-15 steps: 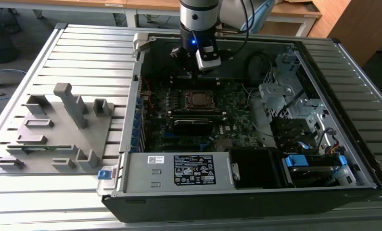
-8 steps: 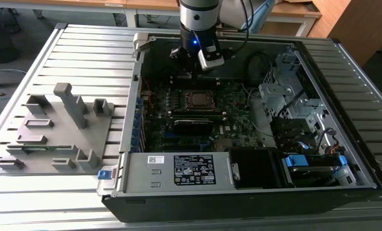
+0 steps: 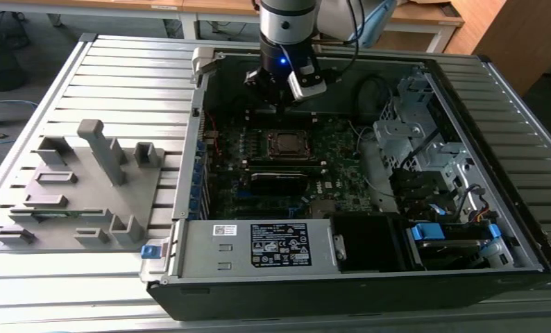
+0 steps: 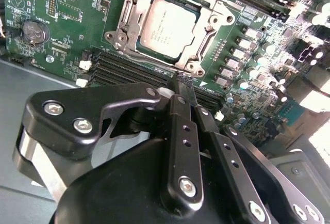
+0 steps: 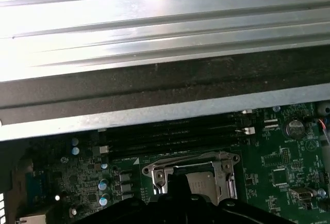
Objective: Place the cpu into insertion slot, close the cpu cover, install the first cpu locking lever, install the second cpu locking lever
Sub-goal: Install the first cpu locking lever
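The cpu point(image 4: 167, 25) lies flat in the insertion slot point(image 3: 285, 143) on the green motherboard inside the open computer case. The silver cpu cover point(image 4: 214, 25) is folded down around it, so the chip's metal top shows through the window. My gripper point(image 4: 183, 85) hangs just above the board beside the socket, over the black memory slots, at the far side of the case in the exterior view point(image 3: 277, 97). Its black fingers point(image 4: 180, 131) meet at the tips with nothing between them. In the first wrist view the cover point(image 5: 227, 170) sits just past the dark gripper body.
A silver power supply box point(image 3: 257, 246) with a white label fills the near side of the case. Drive cages and cables point(image 3: 424, 139) stand at the exterior view's right. A grey fixture block point(image 3: 81, 187) rests on the slatted table at the left. The case wall point(image 5: 154, 79) is close.
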Controlling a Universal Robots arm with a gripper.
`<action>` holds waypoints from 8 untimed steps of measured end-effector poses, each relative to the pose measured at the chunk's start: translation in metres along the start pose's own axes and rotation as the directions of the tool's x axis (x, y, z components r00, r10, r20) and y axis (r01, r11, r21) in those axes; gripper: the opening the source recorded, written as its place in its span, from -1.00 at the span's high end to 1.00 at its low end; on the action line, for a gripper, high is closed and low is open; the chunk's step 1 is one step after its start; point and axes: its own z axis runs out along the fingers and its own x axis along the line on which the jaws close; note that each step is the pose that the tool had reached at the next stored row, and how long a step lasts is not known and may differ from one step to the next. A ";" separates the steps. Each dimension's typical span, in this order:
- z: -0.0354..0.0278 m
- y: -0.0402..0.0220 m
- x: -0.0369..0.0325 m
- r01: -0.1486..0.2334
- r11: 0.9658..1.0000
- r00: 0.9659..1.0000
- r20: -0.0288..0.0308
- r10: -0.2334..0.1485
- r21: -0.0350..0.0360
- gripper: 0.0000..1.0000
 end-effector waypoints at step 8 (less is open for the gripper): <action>0.0008 0.0022 -0.0160 0.000 1.000 1.000 -0.005 0.000 0.001 0.79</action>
